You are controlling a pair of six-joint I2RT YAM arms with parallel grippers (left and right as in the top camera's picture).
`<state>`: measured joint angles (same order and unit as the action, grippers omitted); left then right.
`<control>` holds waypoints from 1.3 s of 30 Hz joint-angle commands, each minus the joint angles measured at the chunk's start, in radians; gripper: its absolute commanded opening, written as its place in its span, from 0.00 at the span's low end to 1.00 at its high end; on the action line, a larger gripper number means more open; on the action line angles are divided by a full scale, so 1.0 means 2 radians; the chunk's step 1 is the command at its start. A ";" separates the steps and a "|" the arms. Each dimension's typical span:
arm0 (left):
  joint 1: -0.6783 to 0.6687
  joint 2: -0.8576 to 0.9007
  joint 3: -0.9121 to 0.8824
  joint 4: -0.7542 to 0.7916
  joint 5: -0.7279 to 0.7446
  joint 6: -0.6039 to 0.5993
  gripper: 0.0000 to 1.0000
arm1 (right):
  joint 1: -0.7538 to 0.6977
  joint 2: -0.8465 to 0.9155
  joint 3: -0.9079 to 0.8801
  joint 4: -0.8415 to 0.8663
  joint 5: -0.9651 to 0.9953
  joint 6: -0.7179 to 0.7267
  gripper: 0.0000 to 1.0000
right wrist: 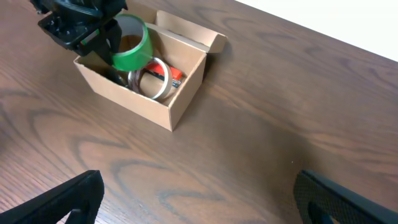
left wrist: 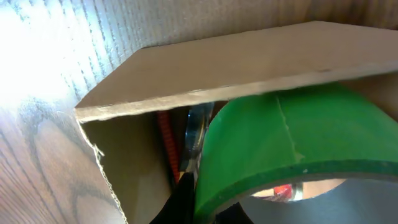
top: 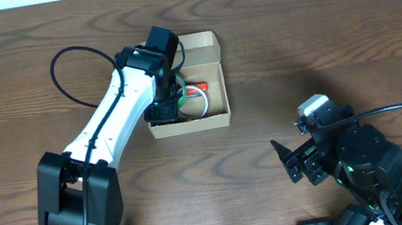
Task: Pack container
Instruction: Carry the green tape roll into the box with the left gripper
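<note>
Soft even light; left-wrist glare, blur

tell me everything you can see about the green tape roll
The glossy green tape roll is a wide hollow ring with a thin seam line across its outer wrap. It stands on edge, partly inside the open tan cardboard box, its top above the rim, beside a shiny pale tape roll. The left arm's black tool appears clamped on it.

left gripper w/ green tape roll blocks container left half; right half open from above.

Matt cardboard container, glossy tape
</note>
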<state>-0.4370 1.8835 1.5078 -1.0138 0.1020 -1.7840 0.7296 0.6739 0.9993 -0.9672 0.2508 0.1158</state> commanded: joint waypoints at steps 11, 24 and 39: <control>0.010 0.050 0.009 -0.003 0.051 -0.048 0.06 | -0.001 0.000 0.001 0.001 0.002 0.004 0.99; 0.010 0.041 0.009 -0.001 0.064 -0.048 0.56 | -0.001 0.000 0.001 0.001 0.002 0.003 0.99; 0.010 -0.032 0.017 -0.001 0.021 -0.022 0.93 | -0.001 0.000 0.001 0.001 0.002 0.004 0.99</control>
<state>-0.4198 1.8477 1.5215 -1.0107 0.1829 -1.8355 0.7296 0.6739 0.9993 -0.9672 0.2512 0.1158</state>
